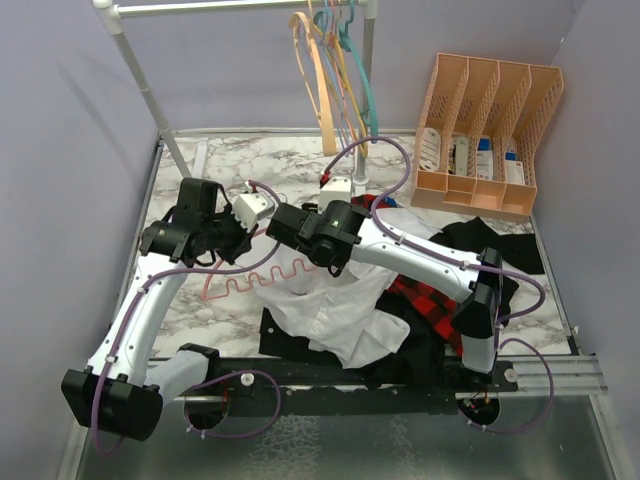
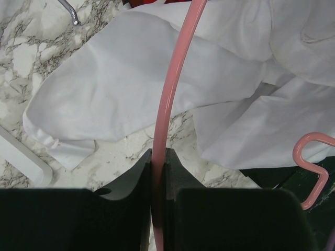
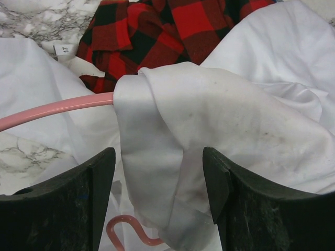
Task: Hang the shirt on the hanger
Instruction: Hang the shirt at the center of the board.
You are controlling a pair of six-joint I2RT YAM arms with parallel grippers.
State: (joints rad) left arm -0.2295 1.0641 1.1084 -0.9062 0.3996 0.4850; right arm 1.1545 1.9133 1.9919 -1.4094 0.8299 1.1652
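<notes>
- The left gripper (image 2: 158,172) is pressed together on the pink hanger (image 2: 170,89), pinching one of its thin sloping arms between the fingertips
- From that pinch the arm runs straight away from the wrist and bends toward the right over a white sleeve; the small metal hook (image 2: 70,11) shows at the far left over bare marble
- In the top view the hanger's wavy notched bar lies roughly left to right across the table (image 1: 300,165), just in front of the left gripper, its right end going under white cloth
- The right gripper (image 3: 159,183) stands spread wide, its fingers either side of a bunched fold of the white shirt (image 3: 209,120); I cannot tell whether they press the fold
- That fold is draped over the hanger's rod, which comes out of it to the left
- The rest of the shirt lies crumpled at the table's near middle, partly on the red-and-black plaid shirt (image 3: 152,31) and near a black garment (image 1: 495,245) on the right
- Bare marble lies open to the left and beyond both grippers
- At the far edge stand a clothes rack (image 1: 240,8) with hung hangers (image 1: 335,70) and, in the right corner, a peach file organizer (image 1: 490,130)
</notes>
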